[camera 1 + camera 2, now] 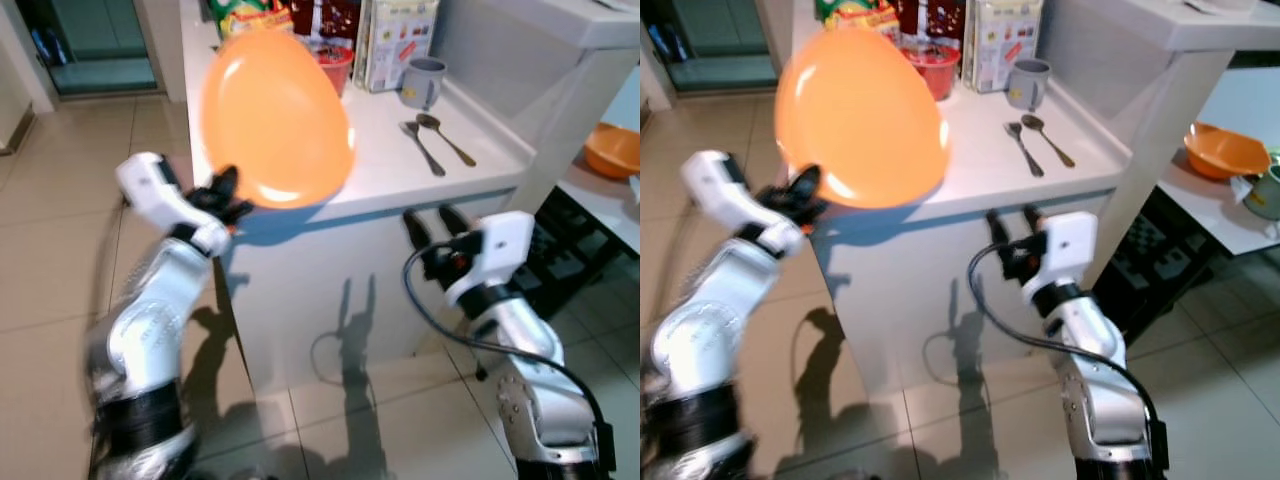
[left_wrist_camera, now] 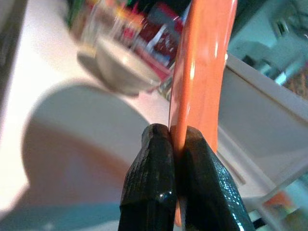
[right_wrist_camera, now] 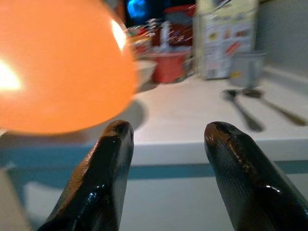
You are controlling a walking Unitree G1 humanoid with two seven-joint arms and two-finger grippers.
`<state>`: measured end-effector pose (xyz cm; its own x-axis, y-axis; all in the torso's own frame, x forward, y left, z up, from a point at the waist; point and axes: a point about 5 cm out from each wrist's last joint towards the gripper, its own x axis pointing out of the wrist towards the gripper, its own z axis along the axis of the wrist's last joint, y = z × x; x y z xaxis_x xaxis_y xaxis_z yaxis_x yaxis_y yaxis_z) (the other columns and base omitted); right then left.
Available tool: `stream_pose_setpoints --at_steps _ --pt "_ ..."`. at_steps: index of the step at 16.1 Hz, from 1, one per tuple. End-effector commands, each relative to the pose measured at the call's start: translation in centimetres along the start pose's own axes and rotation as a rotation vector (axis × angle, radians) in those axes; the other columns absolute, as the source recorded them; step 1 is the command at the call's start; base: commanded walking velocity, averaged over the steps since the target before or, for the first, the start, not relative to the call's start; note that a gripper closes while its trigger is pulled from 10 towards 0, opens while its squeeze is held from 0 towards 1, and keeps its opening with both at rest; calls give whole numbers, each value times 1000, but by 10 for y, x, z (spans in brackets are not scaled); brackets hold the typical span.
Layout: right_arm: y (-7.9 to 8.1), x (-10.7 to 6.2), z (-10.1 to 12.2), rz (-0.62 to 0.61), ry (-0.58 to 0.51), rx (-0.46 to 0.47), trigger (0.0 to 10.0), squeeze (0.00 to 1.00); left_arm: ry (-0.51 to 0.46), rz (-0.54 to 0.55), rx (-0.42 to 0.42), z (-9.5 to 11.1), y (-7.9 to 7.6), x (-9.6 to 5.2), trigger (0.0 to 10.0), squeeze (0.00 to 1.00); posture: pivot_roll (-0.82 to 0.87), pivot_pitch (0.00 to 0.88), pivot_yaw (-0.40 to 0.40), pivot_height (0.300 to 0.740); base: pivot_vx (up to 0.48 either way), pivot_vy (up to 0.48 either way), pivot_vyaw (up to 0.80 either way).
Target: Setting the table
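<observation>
While the left gripper is clamping its two black fingers on the lower rim of a large round orange plastic plate, the plate is standing tilted nearly on edge above the front left part of the white tabletop, raised off the surface and casting a round shadow there. In the left wrist view the fingers are pressing together on the thin orange rim. The right gripper is hovering just in front of the tabletop's front edge with fingers apart, holding nothing. A metal fork and metal spoon are lying side by side on the tabletop, right of the plate. A grey mug is standing behind them, beside a printed carton. A red cup and snack packets are sitting at the back. An orange bowl is resting on a lower surface to the right.
</observation>
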<state>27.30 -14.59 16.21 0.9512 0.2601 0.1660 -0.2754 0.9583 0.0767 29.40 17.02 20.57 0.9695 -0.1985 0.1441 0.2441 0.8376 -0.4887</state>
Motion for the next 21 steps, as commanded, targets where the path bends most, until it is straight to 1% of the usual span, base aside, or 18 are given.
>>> stream_pose_setpoints --at_steps 1,2,4,5,8,11,14,16,18,21 --pt "-5 -1 3 -48 -17 -26 10000 0 -103 -126 88 15 -19 -13 6118 0 28 0 -11 740 0 0 0" --pt "-5 -1 3 -56 -11 -41 10000 0 -105 -134 112 14 -20 -19 10000 0 29 0 -17 740 0 0 0" --pt "-5 1 4 -60 -14 -41 10000 0 -103 -121 144 11 -21 -23 10000 0 36 0 -28 740 0 0 0" --pt "-5 4 7 -50 -27 -46 10000 0 -110 -104 175 7 -22 -23 10000 0 38 0 -28 740 0 0 0" --pt "-2 4 8 -52 -36 -41 10000 0 -104 -110 191 2 -23 -24 10000 0 27 0 -22 740 0 0 0" --pt "-3 1 10 -49 -35 -43 10000 0 -102 -123 218 -1 -28 -23 10000 0 16 0 -17 740 0 -480 0" --pt "-6 3 10 -58 -30 -58 10000 0 -85 -109 276 -7 -25 -24 10000 0 24 0 -25 740 0 -480 0" --pt "-5 7 12 -63 -32 -80 10000 0 -77 -78 311 -11 -22 -20 10000 0 22 0 -29 740 0 -480 0" --pt "-6 10 13 -78 -22 -125 10000 0 -67 -49 332 -16 -19 -15 10000 0 24 0 -28 740 0 -480 0" --pt "-12 11 11 -124 -10 -138 10000 0 -54 -48 372 -23 -21 -8 10000 0 22 0 -21 740 0 -480 733"
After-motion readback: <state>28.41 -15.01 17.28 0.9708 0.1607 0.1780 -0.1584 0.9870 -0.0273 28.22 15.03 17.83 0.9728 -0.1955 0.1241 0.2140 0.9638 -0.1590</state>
